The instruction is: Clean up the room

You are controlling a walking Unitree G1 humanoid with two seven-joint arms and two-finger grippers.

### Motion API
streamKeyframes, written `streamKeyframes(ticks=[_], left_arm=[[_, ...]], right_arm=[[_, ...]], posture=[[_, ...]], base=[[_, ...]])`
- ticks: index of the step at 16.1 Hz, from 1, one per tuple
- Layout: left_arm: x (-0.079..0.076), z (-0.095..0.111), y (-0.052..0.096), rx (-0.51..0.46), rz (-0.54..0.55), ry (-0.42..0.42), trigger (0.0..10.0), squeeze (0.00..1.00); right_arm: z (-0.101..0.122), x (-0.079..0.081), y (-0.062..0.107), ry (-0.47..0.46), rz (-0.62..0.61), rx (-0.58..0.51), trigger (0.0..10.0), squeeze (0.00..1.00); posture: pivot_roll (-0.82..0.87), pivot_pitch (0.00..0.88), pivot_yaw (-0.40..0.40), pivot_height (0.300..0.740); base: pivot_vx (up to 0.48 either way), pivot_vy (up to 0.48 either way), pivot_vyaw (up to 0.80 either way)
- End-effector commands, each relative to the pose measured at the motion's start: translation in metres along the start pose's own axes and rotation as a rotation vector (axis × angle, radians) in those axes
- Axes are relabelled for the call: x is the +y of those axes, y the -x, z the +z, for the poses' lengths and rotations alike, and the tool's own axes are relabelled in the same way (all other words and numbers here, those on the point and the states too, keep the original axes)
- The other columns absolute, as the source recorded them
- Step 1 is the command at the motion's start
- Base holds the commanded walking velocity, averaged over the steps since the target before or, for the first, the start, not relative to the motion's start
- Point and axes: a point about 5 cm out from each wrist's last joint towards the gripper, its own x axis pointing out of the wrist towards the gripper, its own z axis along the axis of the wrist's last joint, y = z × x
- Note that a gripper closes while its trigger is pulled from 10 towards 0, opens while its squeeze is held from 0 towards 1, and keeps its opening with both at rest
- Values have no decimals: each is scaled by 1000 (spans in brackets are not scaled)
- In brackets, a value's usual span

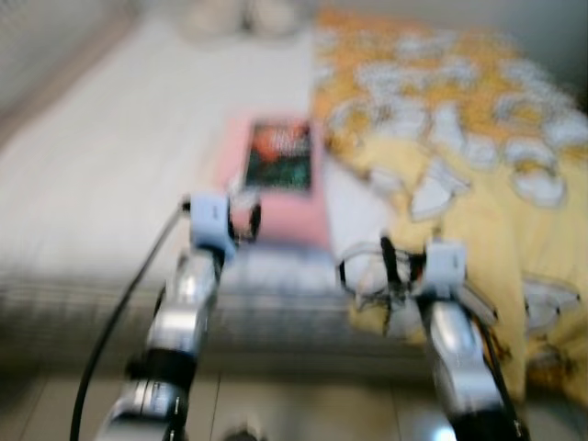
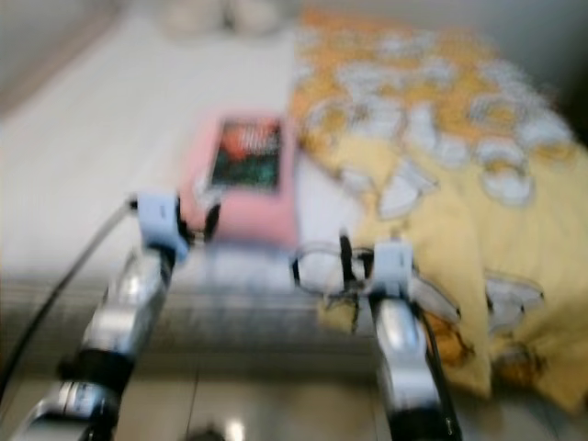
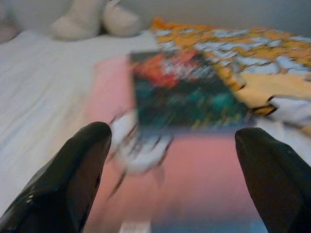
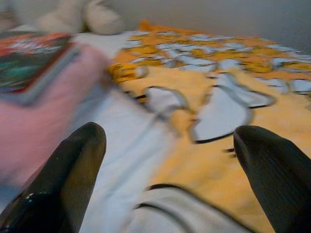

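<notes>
Two large things dominate: the bed [image 1: 110, 165] with its white sheet, and the yellow patterned blanket [image 1: 478, 165] heaped over its right side. Next in size, a pink pillow [image 1: 294, 220] lies near the bed's front edge, just beside the blanket, with a dark-covered book [image 1: 279, 156] on top of it. Smallest, the left claw [image 3: 172, 160] hangs spread wide and empty before the pillow; the right claw [image 4: 167, 160], equally wide and empty, faces the blanket's edge. Everything is blurred (the robot seems mid-step), so a reach begun now could miss, nudging the book off the pillow or snagging blanket folds.
</notes>
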Motion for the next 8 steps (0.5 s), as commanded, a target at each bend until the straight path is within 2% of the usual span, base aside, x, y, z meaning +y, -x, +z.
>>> streamKeyframes(ticks=[1, 3, 5, 6, 7, 8], left_arm=[[-12, 5, -3, -21, -39, 4, 10000, 0], [-9, 6, -4, -23, -24, 1, 10000, 0], [0, 5, -6, -4, 54, 18, 10000, 0], [9, 3, -6, 17, 124, 41, 10000, 0], [10, 3, -6, 17, 134, 49, 10000, 0], [11, 6, -6, 0, 139, 21, 10000, 0]], right_arm=[[-3, -11, 2, 8, -37, 13, 10000, 0], [-2, -12, 1, 11, -38, 10, 10000, 0], [-1, -13, 0, 11, -41, 8, 10000, 0], [0, -13, 0, 37, -24, 15, 10000, 0], [1, -12, 0, 35, -21, 4, 10000, 0], [3, -11, 0, 29, -16, -3, 10000, 0]], posture=[[63, 0, 16, 740], [64, 0, 15, 740], [62, 0, 15, 740], [60, 0, 16, 740], [60, 0, 16, 740], [59, 0, 14, 740]], base=[[480, 0, 0], [480, 0, 0], [476, 0, 0], [442, 0, 513], [442, 0, 513], [435, 0, 587]])
